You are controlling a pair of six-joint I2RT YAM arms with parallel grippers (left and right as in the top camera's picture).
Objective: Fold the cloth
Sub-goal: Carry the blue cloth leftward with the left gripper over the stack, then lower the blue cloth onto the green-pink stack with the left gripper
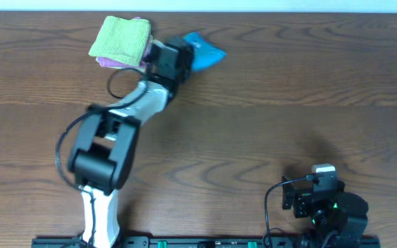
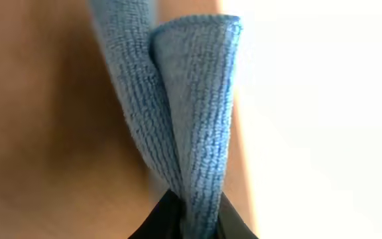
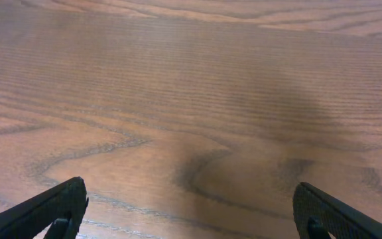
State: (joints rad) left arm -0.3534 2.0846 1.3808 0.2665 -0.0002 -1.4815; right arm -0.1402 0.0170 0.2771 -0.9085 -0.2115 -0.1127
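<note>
A blue cloth (image 1: 204,52) hangs above the far part of the wooden table, near the middle. My left gripper (image 1: 182,49) is stretched out to it and is shut on a fold of it. In the left wrist view the blue cloth (image 2: 197,113) rises as a doubled fold pinched between my two black fingers (image 2: 194,216). My right gripper (image 1: 324,170) rests at the near right of the table, open and empty; in the right wrist view its fingers (image 3: 191,209) stand wide apart over bare wood.
A folded green cloth (image 1: 121,39) sits on a purple cloth (image 1: 106,62) at the far left, just beside my left wrist. The table's far edge runs right behind the cloths.
</note>
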